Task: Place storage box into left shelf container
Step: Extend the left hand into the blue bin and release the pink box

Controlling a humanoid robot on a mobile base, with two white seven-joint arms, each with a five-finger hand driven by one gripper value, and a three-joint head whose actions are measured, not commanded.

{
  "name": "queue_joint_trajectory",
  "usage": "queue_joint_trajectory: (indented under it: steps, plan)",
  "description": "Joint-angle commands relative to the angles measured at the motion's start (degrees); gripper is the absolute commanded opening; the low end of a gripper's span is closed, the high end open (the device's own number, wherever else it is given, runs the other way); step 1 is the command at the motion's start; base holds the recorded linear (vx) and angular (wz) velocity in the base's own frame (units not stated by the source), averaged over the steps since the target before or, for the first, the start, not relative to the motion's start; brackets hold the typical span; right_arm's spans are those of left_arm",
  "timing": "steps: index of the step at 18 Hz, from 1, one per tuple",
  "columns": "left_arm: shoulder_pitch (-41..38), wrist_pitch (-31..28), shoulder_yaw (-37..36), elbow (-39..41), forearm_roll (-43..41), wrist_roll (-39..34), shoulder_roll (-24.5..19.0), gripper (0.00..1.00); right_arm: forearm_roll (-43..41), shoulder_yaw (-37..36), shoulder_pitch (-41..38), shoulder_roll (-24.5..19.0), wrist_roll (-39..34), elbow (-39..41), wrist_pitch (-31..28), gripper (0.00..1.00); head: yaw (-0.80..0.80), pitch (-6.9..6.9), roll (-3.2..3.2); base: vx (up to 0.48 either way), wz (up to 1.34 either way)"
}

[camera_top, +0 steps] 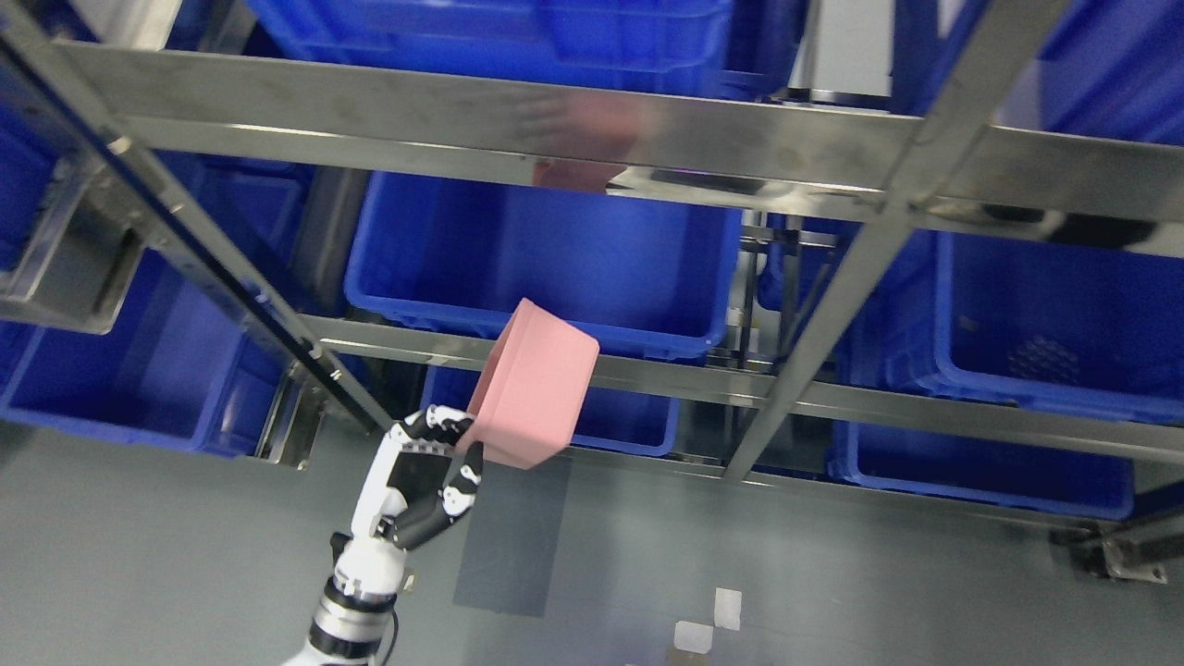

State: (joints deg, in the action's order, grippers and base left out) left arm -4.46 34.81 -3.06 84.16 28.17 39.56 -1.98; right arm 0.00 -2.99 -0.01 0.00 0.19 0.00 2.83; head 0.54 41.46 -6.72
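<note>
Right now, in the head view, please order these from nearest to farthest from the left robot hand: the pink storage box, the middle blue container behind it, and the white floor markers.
1. The pink storage box: held in the left robot hand, touching it.
2. The middle blue container: above, behind the box.
3. The white floor markers: lower right, on the floor.

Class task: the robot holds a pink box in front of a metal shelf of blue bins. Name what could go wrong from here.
1. The left hand pinches the pink storage box only at its lower corner, and the box is tilted, so it might slip.
2. The steel shelf rail lies right behind the box; it could catch there before reaching the blue bin.
</note>
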Motion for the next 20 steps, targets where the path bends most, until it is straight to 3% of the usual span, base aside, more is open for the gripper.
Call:
queue_joint_trajectory:
  steps: [1, 5, 10, 16, 20]
  plan:
    - [14.0, -2.6, 10.3, -18.3, -7.9, 0.0, -1.2, 0.04, -1.2, 0.0, 0.2, 1.0, 0.0, 1.0, 0.0, 1.0, 0.0, 0.0, 0.0, -0.001, -0.37]
    - [24.8, -3.4, 10.0, -27.4, -11.1, 0.0, -1.4, 0.04, -1.2, 0.0, 0.2, 1.0, 0.0, 1.0, 0.0, 1.0, 0.0, -0.01, 0.0, 0.0, -0.23]
    - [39.6, -3.4, 9.1, -40.3, -34.1, 0.3, -1.6, 0.07, -1.2, 0.0, 0.3, 1.0, -0.1, 1.0, 0.0, 1.0, 0.0, -0.01, 0.0, 0.002, 0.01]
    - [47.2, -3.1, 5.5, -42.9, -59.4, 0.3, -0.7, 0.08, -1.2, 0.0, 0.2, 1.0, 0.0, 1.0, 0.1, 1.0, 0.0, -0.01, 0.0, 0.0, 0.02]
    - [50.0, -3.0, 5.4, -42.9, -65.3, 0.2, -0.7, 0.09, -1.2, -0.1, 0.2, 1.0, 0.0, 1.0, 0.0, 1.0, 0.0, -0.01, 0.0, 0.0, 0.0]
